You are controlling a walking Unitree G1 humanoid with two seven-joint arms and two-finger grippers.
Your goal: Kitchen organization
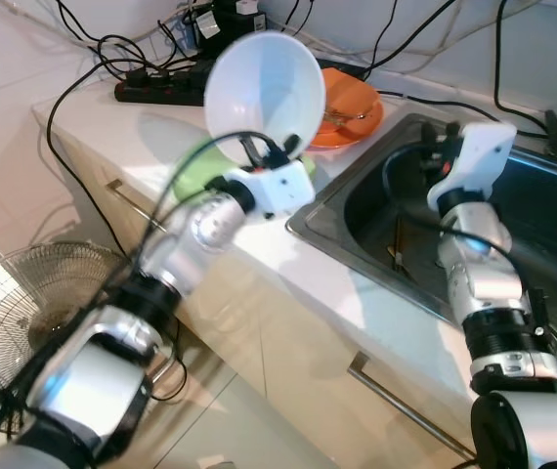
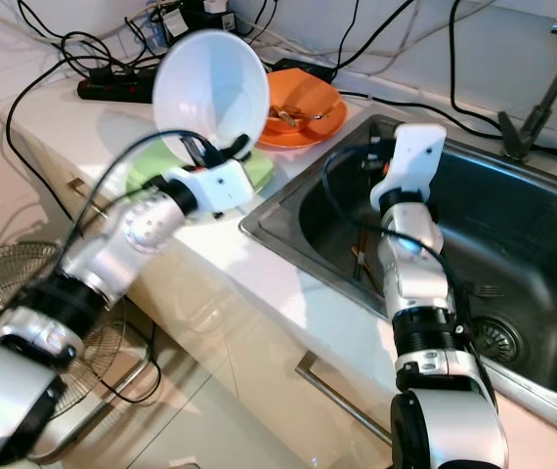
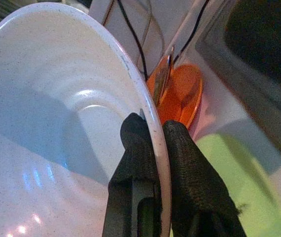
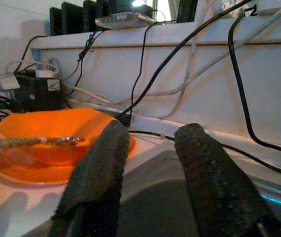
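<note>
The white bowl (image 1: 265, 96) hides part of the green mat (image 1: 192, 174) and the left side of the orange dish (image 1: 357, 112) on the counter. Utensils (image 1: 398, 249) lying in the sink (image 1: 329, 210) are too dark to identify. The faucet (image 2: 552, 83) is cut off at the picture's top right corner.

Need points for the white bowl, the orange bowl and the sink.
white bowl (image 1: 259, 88), left eye view, inner wall near the middle.
orange bowl (image 4: 37, 132), right wrist view, front outer wall.
sink (image 2: 552, 254), right eye view, bare basin wall on the far side.
</note>
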